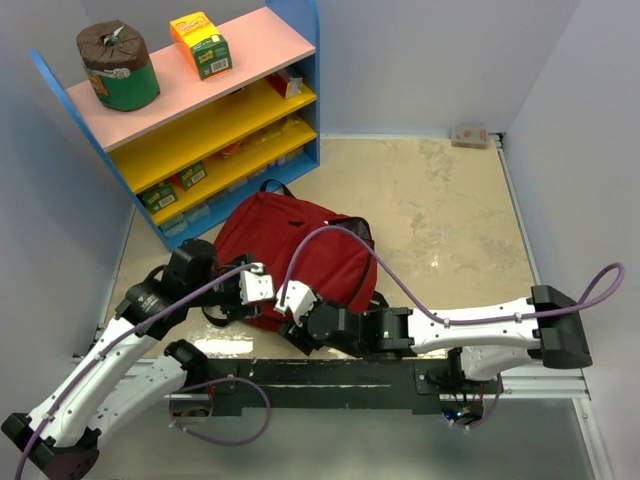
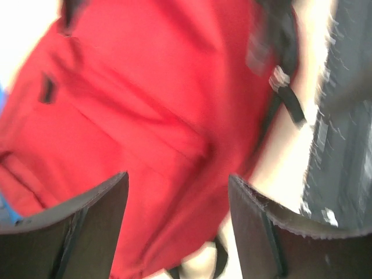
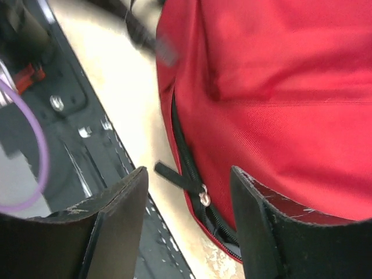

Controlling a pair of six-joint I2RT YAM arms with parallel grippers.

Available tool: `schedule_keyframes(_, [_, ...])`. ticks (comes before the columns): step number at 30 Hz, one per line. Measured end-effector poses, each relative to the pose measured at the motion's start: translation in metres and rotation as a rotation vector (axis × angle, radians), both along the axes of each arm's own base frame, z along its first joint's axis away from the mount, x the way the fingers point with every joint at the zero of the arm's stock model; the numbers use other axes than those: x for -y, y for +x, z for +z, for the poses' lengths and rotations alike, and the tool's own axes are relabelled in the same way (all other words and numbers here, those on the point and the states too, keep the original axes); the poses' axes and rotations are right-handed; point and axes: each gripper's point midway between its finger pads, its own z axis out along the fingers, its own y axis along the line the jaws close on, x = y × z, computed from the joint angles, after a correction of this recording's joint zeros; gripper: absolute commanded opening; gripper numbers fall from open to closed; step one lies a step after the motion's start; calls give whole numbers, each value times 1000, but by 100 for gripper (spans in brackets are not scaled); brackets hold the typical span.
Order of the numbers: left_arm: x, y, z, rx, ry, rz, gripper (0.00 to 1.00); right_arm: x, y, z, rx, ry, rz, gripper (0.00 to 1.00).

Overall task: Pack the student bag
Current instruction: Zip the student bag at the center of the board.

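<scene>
Dark-red student bag (image 1: 258, 235), black zipper (image 3: 183, 154)

Student bag (image 2: 145, 99) blurred, edge-cropped in left wrist view; shelf (image 1: 190, 135) contents too small

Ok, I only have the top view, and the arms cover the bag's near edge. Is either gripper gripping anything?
Observer: No. In the left wrist view the left gripper is open, with only the bag beyond it.
Operator: And the right one?
Observer: The right gripper is open too and empty, at the bag's edge.
Operator: What's at that edge?
Observer: A black zipper runs along it, and its silver pull shows between the jaws, untouched.
</scene>
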Motion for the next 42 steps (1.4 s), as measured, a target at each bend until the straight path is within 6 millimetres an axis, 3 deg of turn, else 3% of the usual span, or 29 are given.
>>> schedule_keyframes(5, [1, 28, 21, 46, -117, 161, 76, 16, -11, -36, 22, -26, 60, 64])
schedule_keyframes(9, [4, 36, 34, 51, -186, 198, 77, 36, -14, -29, 34, 51, 71, 64])
schedule_keyframes(12, [10, 35, 35, 39, -203, 174, 77, 29, -13, -10, 50, 129, 74, 64])
schedule_keyframes(14, [12, 33, 33, 26, -205, 158, 77, 24, -13, -9, 63, 137, 85, 64])
schedule_keyframes(23, [17, 28, 36, 65, -199, 75, 80, 2, -8, -55, 151, -61, 145, 63])
schedule_keyframes(32, [14, 17, 41, 103, -205, 35, 90, -13, 3, -57, 233, -96, 138, 55])
schedule_keyframes(35, [13, 13, 42, 109, -208, 25, 93, -13, 6, -60, 248, -110, 129, 47])
schedule_keyframes(38, [12, 10, 41, 114, -206, 13, 95, -12, 10, -64, 258, -121, 114, 29])
schedule_keyframes(39, [12, 8, 42, 118, -207, 4, 95, -12, 11, -64, 261, -123, 108, 18])
schedule_keyframes(42, [12, 2, 40, 137, -213, -25, 95, -12, 16, -63, 260, -111, 84, 1])
